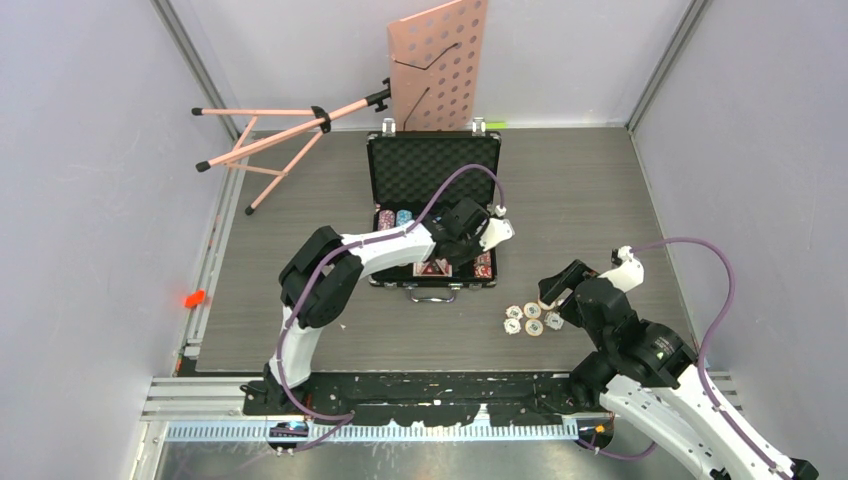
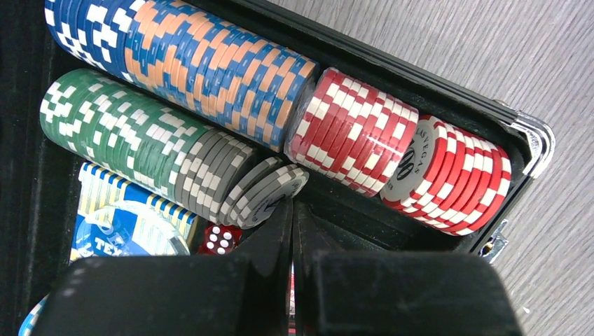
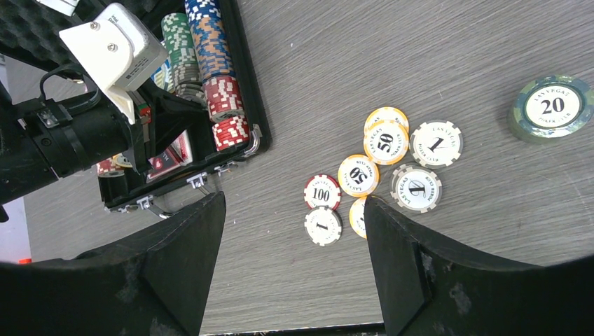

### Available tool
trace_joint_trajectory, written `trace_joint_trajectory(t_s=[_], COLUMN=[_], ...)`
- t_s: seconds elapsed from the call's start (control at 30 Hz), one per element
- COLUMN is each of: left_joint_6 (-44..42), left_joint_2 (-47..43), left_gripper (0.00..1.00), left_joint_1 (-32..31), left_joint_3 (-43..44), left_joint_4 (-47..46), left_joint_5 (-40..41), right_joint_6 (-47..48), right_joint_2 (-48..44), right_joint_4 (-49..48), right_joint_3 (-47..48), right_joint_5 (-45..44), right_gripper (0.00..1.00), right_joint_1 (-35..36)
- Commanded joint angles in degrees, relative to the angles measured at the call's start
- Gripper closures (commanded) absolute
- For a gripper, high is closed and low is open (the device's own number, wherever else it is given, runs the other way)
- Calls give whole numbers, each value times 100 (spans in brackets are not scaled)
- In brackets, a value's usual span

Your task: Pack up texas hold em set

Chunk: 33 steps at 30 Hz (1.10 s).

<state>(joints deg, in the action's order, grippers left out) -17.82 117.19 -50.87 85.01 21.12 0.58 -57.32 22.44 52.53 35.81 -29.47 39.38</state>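
The left claw [image 2: 292, 206], pinched shut and empty, hangs over the open black ribbed briefcase [image 2: 448, 94], with ridged chip rows [image 2: 210, 66] just ahead. The right claw [image 3: 294, 203] gapes wide above flat, round loose chips [image 3: 385, 143].

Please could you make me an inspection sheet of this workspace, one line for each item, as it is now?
Surface: grey wood-grain table.
Job's things: case open; chip rows, a die and cards inside; loose chips and a "20" stack on the table outside it.
Clutter: pink stand tipped over at the far left; orange bit beyond the left edge.
Grippers: left gripper shut, empty, over the case; right gripper open above the loose chips.
Cables: purple cable arches over the case; second cable loops beside the right arm.
Surroundings: plain walls.
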Motion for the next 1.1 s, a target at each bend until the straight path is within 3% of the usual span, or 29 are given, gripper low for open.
trace_joint_trajectory(t_s=[0.0, 0.2, 0.37, 0.53, 0.7, 0.83, 1.07], left_joint_6=[82, 181, 478, 847, 1212, 1828, 2905], left_joint_2=[-142, -743, -1614, -2618, -3756, -4385, -4901], left_gripper=[100, 94, 72, 59, 45, 3, 0], left_joint_1=[33, 33, 33, 25, 27, 33, 33], left_joint_3=[-12, -395, -905, -1813, -2980, -3533, -3933], left_joint_4=[-192, -193, -346, -754, -1338, -1334, -1090], left_joint_5=[-32, -32, -320, -282, -123, 252, 601], right_joint_6=[-16, -129, 15, 175, 103, 113, -99], right_joint_2=[46, 437, 1899, 2920, 3287, 3562, 4485], right_joint_4=[-113, 9, 280, 372, -295, -717, -1130], right_joint_3=[119, 169, 565, 787, 446, 356, 436], right_joint_5=[-114, 45, 407, 591, 1214, 1234, 1207], right_gripper=[22, 8, 6, 11, 21, 23, 29], right_joint_1=[4, 8, 15, 174, 244, 240, 233])
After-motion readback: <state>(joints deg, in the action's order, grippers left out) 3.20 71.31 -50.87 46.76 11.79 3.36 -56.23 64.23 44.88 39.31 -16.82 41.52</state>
